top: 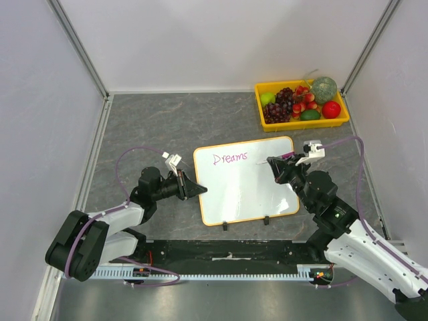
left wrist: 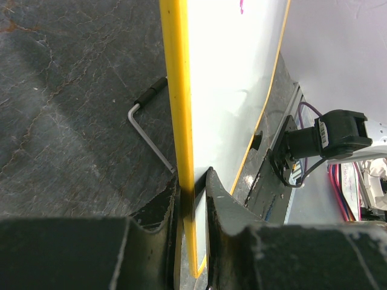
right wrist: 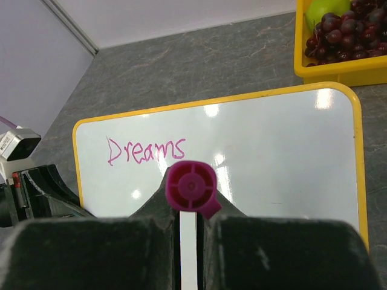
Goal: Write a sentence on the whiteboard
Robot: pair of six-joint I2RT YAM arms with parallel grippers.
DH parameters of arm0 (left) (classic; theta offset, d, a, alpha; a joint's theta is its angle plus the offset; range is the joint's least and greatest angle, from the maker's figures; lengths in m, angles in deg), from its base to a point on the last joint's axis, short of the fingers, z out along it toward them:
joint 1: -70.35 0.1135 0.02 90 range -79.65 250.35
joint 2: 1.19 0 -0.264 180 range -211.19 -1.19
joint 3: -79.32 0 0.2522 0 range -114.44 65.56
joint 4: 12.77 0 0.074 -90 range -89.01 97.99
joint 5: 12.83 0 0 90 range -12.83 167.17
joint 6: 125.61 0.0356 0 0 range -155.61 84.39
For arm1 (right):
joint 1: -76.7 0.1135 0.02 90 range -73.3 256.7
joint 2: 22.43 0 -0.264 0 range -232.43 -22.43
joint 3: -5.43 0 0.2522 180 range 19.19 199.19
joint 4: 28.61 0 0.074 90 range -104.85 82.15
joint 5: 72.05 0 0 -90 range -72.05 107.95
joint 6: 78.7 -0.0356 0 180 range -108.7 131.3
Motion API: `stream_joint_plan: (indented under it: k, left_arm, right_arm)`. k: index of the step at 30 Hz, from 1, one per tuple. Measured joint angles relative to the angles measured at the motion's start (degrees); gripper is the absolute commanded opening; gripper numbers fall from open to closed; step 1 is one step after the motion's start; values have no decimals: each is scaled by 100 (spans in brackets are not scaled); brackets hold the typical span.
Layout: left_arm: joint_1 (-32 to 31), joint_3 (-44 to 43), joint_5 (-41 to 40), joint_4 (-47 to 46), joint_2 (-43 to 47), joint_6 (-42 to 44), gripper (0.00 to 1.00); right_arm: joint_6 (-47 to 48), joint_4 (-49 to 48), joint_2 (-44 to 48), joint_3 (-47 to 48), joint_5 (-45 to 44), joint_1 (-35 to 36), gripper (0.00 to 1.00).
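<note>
The grey table (top: 147,127) holds the whiteboard (top: 251,194) at its middle, face up, between the two arms. Its long sides run left to right, and its two black feet (top: 225,226) are on the near edge. Its left edge is raised off the table.

A yellow tray (top: 304,124) of fruit (top: 294,103) sits in the far right corner, close behind the board.

The left gripper (top: 194,188) reaches in from the left. Its fingers are pressed onto the board's left frame edge, one above and one below. In the left wrist view, a bent wire leg (left wrist: 148,130) shows under the board beside that edge.

The right gripper (top: 275,164) hangs over the board's far right part and pinches a magenta marker (right wrist: 191,187) between its fingers, the butt end facing the wrist camera. Whether the tip touches the board cannot be told.

The word "Dreams" (right wrist: 145,151) is written in magenta near the far left corner.
</note>
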Motion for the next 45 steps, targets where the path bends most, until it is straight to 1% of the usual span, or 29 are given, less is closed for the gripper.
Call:
stream_joint_plan:
  k: [7, 11, 20, 26, 32, 41, 45]
  left_arm:
    - [0, 0, 0, 0, 0, 0, 2]
    - [0, 0, 0, 0, 0, 2, 2]
    - [0, 0, 0, 2, 0, 2, 2]
    - [0, 0, 0, 0, 0, 2, 2]
    - [0, 0, -2, 9, 11, 4, 2]
    - [0, 0, -4, 31, 26, 13, 2]
    - [0, 0, -2, 28, 22, 13, 2]
  right_arm:
    - [92, 28, -286, 68, 0, 0, 0]
    - [192, 48, -588, 299, 0, 0, 0]
    - [420, 24, -951, 761, -2, 0, 0]
    - [579, 15, -1499, 1084, 101, -66, 0]
    - [634, -118, -1821, 1283, 699, -407, 0]
    - [505, -234, -1718, 1270, 1705, -1443, 0]
    - [470, -289, -1624, 1104, 1869, -1510, 0]
